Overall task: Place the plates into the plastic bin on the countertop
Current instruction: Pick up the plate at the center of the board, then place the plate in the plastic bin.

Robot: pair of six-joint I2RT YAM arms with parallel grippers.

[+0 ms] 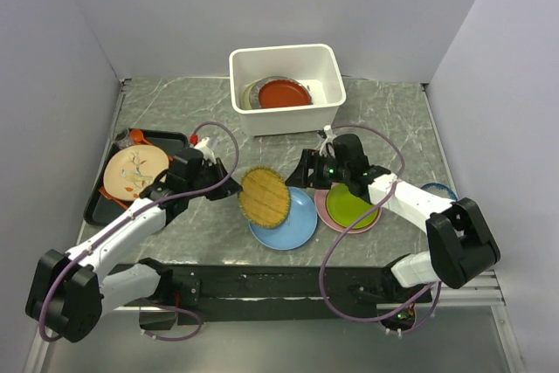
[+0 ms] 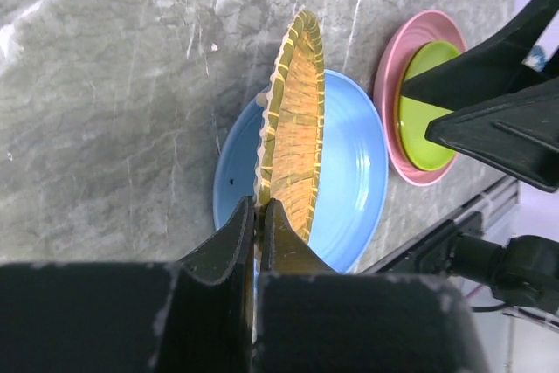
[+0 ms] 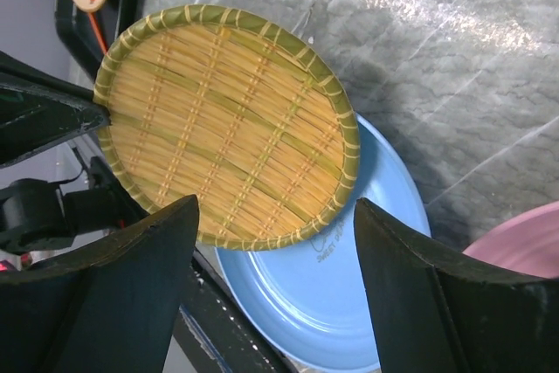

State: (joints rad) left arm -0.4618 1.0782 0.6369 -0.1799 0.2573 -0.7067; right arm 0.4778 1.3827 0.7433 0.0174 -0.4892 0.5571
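Note:
The yellow woven disc point(image 1: 265, 196) stands tilted on edge above the blue plate point(image 1: 284, 220). My left gripper point(image 1: 238, 188) is shut on the disc's left rim. In the left wrist view its fingertips point(image 2: 259, 207) pinch the rim of the woven disc point(image 2: 297, 120) over the blue plate point(image 2: 358, 172). My right gripper point(image 1: 301, 172) hovers open just right of the disc, with nothing held. From the right wrist the woven disc point(image 3: 227, 120) faces the open right gripper point(image 3: 275, 207). A lime green plate point(image 1: 351, 207) lies on a pink plate point(image 1: 325, 209). The white plastic bin point(image 1: 327, 67) holds a red plate point(image 1: 284, 93) on a grey plate point(image 1: 253, 93).
A black tray point(image 1: 100, 207) at the left carries a peach flower-patterned plate point(image 1: 135, 172) and an orange item point(image 1: 137, 137). A small blue-and-white bowl point(image 1: 437, 189) sits at the right behind my right arm. Walls close in the countertop point(image 1: 393, 120) on three sides.

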